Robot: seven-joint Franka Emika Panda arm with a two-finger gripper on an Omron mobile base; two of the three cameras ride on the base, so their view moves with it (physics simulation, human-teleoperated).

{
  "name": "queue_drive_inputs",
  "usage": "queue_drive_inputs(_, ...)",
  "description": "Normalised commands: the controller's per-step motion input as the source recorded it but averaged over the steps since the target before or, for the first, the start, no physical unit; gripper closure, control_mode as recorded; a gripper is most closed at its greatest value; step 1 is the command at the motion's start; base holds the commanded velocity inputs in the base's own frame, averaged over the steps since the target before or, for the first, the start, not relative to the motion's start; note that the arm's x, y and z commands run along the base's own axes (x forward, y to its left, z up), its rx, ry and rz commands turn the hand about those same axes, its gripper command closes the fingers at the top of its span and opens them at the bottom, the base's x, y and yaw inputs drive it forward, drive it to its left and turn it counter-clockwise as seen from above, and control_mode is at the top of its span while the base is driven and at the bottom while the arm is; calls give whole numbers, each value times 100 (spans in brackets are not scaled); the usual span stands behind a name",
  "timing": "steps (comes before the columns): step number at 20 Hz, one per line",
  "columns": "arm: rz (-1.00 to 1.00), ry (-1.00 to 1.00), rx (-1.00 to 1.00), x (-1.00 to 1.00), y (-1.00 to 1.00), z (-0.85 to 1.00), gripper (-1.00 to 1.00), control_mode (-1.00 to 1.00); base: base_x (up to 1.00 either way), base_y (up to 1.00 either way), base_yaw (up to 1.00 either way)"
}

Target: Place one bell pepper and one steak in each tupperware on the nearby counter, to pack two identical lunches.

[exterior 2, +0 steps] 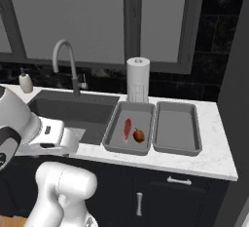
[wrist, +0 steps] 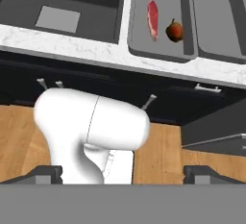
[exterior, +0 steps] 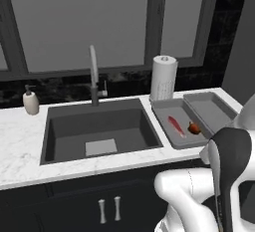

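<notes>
Claw (wrist: 123, 172) spread wide, gripping nothing, well back from worktop (exterior 2: 214, 160); steak (exterior 2: 127, 127) & pepper (exterior 2: 139, 135) in left tupperware (exterior 2: 113, 123); right tupperware (exterior 2: 176, 145) bare; risk: 2nd pair nowhere seen, lunches end up uneven.

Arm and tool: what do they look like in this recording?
A glossy white arm of rounded, bulbous segments with dark grey bands at the joints. No cables show. The tool shows as two small dark, blocky finger tips in the hand view.

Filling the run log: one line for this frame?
left tupperware: steak + bell pepper | right tupperware: empty | gripper: open, holding nothing
</notes>
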Motion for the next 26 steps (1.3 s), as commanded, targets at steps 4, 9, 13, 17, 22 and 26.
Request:
queue_drive_inputs(4, 0, 0, 0, 0, 0, 0, -100, 100, -61, -96, -5)
queue_drive_inputs(9, 0, 0, 0, 0, 0, 0, -100, 100, -70, -100, -11)
queue_drive_inputs(13, 0, 0, 0, 0, 0, 0, -100, 100, -51, -100, -12)
queue_drive_inputs(17, 0, 0, 0, 0, 0, 0, -100, 100, -29, -100, -11)
queue_drive_inputs(22, 0, 0, 0, 0, 0, 0, -100, 100, -4, -98, -8)
queue_drive_inputs(26, 0, 0, 0, 0, 0, 0, -100, 100, 36, -86, 0)
